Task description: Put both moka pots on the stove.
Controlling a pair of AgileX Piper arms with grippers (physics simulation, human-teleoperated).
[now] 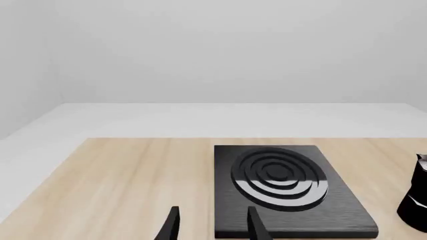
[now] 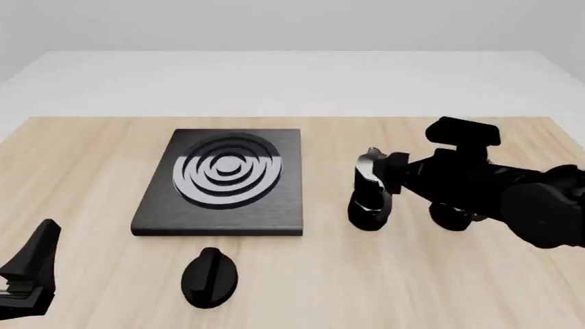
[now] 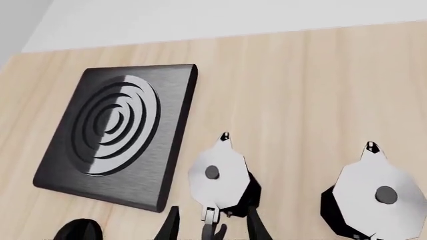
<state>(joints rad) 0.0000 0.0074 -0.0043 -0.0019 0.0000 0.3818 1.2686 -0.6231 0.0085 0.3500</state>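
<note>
The stove [image 2: 224, 179] lies on the wooden table, left of centre. One moka pot [image 2: 369, 195] stands on the table to its right. My right gripper [image 2: 391, 177] is open, its fingers on either side of that pot's side handle; the right wrist view shows this pot [image 3: 219, 176] from above with the handle between my fingers [image 3: 257, 227]. The second moka pot [image 3: 373, 192] stands further right, mostly hidden under my right arm in the front view [image 2: 450, 218]. My left gripper [image 2: 27, 274] is open and empty at the table's near left, short of the stove [image 1: 280, 185].
A black oval knob [image 2: 210, 275] lies on the table in front of the stove's near edge. One pot's edge shows in the left wrist view [image 1: 417, 195]. The table's far edge meets a white floor.
</note>
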